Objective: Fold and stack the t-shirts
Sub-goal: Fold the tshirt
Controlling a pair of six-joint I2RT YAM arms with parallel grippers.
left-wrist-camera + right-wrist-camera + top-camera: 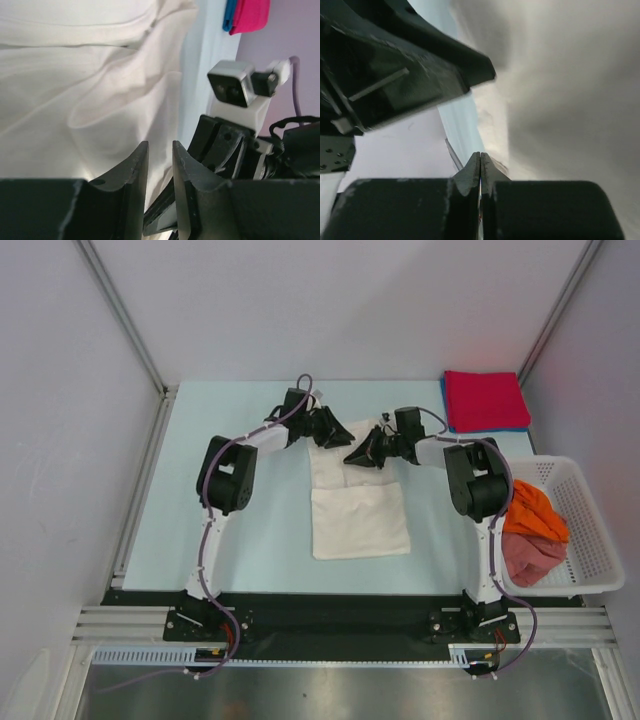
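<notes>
A white cotton t-shirt (360,525) lies partly folded in the middle of the pale blue table (250,540), its lower half flat and its upper half rumpled between the two arms. The left arm's fingers (134,170) stand a narrow slit apart over that rumpled cloth, and I cannot tell whether any fabric sits in the slit. The right arm's fingers (467,177) are pressed together at the cloth's edge, with no clear sign of a hold. If only one side truly has cloth, a lift would likely skew the fold and drag the flat half askew. The wrists are close together, so they could knock into each other.
</notes>
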